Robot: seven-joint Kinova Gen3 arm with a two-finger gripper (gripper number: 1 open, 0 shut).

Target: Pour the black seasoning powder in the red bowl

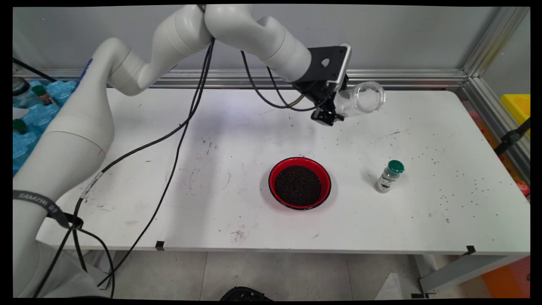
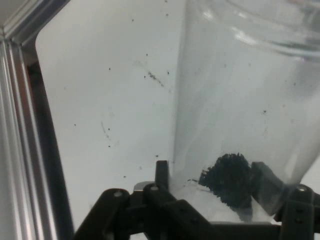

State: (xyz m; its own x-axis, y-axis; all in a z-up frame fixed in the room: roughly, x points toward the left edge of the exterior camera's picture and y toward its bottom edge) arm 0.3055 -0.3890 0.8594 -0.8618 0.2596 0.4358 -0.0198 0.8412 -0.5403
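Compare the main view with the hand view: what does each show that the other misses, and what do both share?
Only the main view shows the red bowl of dark grains and the green-capped bottle to its right. Only the hand view shows a small clump of dark grains left inside the glass. Both show the gripper shut on the clear glass, held tilted above the white table, which is speckled with stray grains.

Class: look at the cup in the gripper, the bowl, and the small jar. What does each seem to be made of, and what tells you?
Cup: clear glass or plastic; the table shows through it.
Bowl: glossy red, black rim; looks like enamelled metal or plastic.
Jar: clear body, matte green cap, probably plastic.
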